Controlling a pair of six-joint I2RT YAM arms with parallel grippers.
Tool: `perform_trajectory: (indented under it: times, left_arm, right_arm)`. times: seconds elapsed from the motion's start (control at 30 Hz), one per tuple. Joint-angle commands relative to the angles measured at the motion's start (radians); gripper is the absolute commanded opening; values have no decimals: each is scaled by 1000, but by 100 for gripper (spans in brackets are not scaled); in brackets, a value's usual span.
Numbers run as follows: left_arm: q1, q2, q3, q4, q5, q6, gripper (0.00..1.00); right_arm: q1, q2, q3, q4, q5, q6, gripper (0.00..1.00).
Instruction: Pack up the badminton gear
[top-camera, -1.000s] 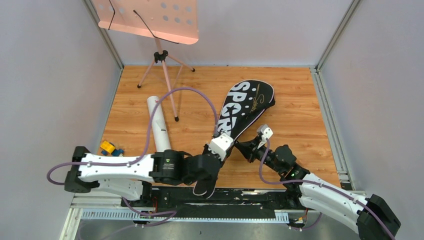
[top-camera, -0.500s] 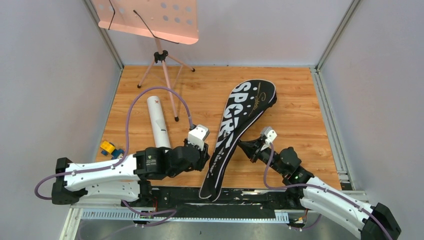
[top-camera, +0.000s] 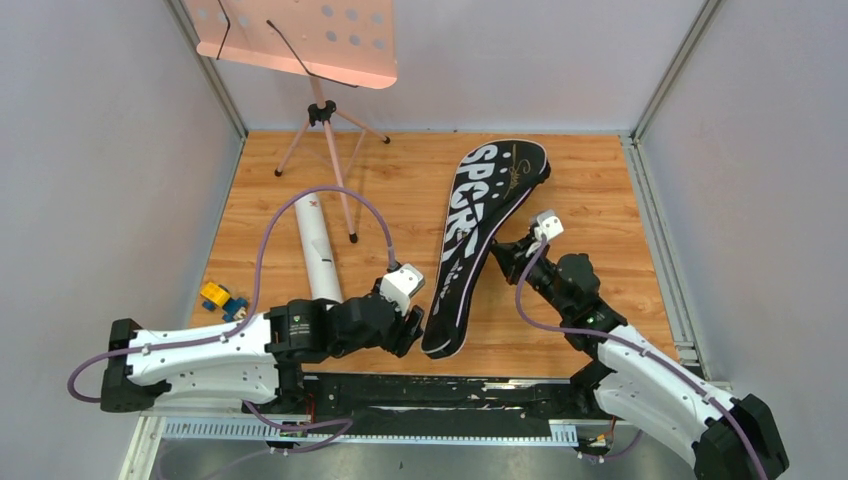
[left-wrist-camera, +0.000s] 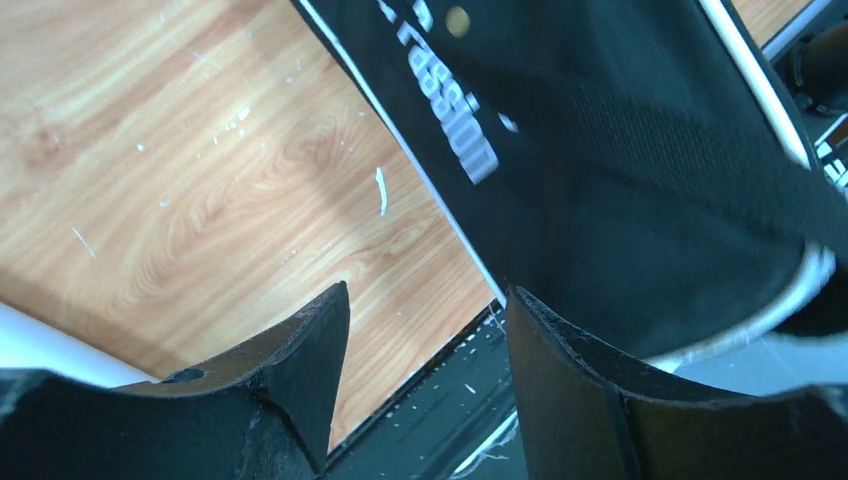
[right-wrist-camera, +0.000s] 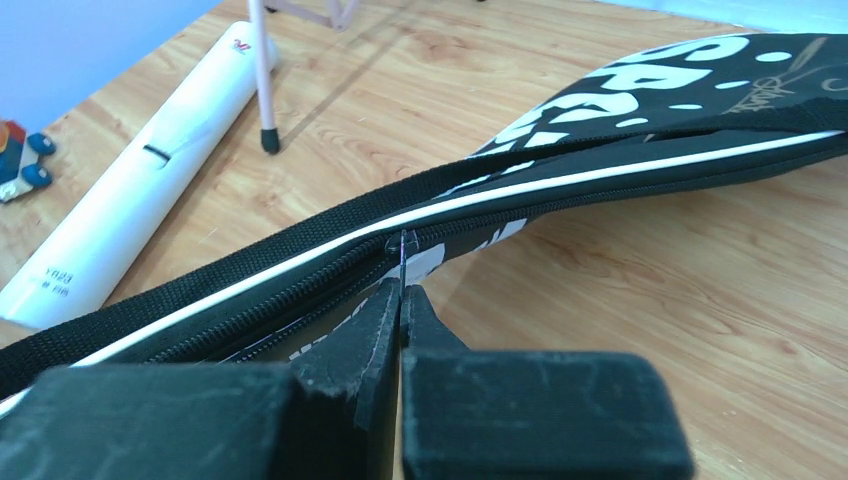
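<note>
Overhead, the pink perforated music stand (top-camera: 300, 40) is cut off by the top edge, and the long white tube (top-camera: 318, 245) has its near end hidden behind the left arm (top-camera: 300, 330). From the left wrist, the black fabric bag (left-wrist-camera: 620, 150) is blurred and cropped. From the right wrist, a small yellow-and-blue toy (right-wrist-camera: 12, 150) is half cut off.

Lab cell, grey partition walls (top-camera: 100, 200)

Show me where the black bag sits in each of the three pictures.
Top view: the bag lies slantwise at the centre.
Left wrist: the bag fills the upper right.
Right wrist: the bag runs across the middle, lower left to upper right.
Shared landmark: the white tube, left of the bag in the top and right wrist views; the white sliver at the left wrist view's lower left is probably it.
</note>
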Motion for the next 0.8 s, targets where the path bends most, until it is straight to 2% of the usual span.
perform_trajectory:
  times: [0.0, 0.13, 0.27, 0.4, 0.57, 0.67, 0.77]
  left_arm:
    - [1, -95, -40, 120, 24, 191, 66]
    - [-9, -199, -175, 321, 132, 394, 69]
    - [-47, -278, -286, 537, 214, 529, 73]
    - [-90, -279, -327, 617, 231, 649, 77]
    - [-155, -195, -305, 619, 113, 743, 81]
    - [-181, -122, -305, 699, 6, 775, 82]
    - [-208, -52, -315, 818, -87, 872, 84]
  right_arm:
    - [-42, 40, 100, 48, 0, 52, 0]
    - [-52, 77, 134, 49, 4, 69, 0]
    - [-75, 128, 203, -19, -13, 95, 0]
    - [-99, 155, 247, -65, -12, 139, 0]
    - [-100, 145, 248, -72, 0, 199, 0]
    - [-102, 131, 230, -47, -5, 247, 0]
    - [-101, 136, 227, -36, -18, 280, 0]
